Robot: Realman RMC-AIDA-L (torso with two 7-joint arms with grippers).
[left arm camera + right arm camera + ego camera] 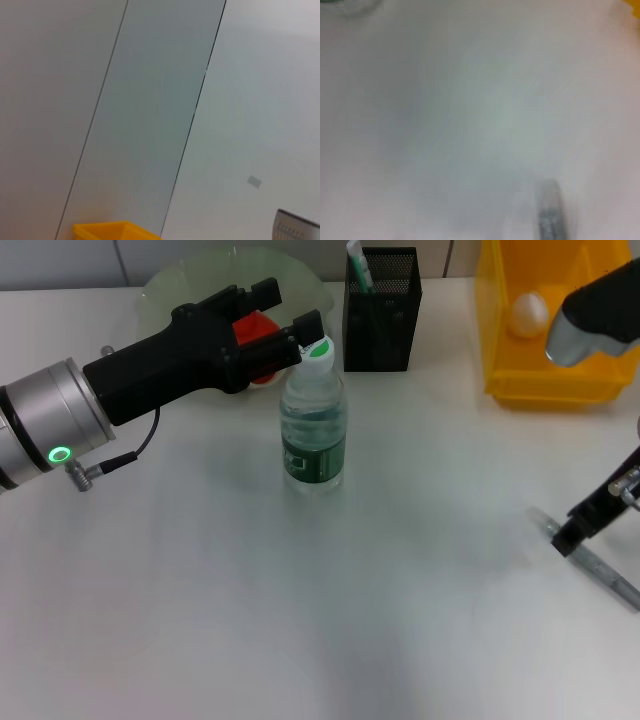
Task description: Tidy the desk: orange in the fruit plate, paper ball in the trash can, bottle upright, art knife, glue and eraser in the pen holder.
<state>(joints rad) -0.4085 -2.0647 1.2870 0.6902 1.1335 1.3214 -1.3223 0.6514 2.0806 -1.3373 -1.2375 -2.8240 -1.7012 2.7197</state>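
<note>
Left gripper [298, 318] jaws spread wide beside upright bottle's [314, 420] cap.

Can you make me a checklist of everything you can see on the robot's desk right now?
Surface: white table, mostly bare in front.
Job's things: bottle standing upright, green cap on. Paper ball already inside the yellow trash can. Orange on the green fruit plate, partly hidden by the arm. Black mesh pen holder with a green-and-white stick-shaped item in it. Grey art knife lying flat at the robot's right.
Clutter: nothing seen.
Hands: left hand open, fingers beside the bottle cap. Right hand down at the art knife.
Cables: thin black cable at the left wrist.
Surroundings: pale wall panels behind.
</note>
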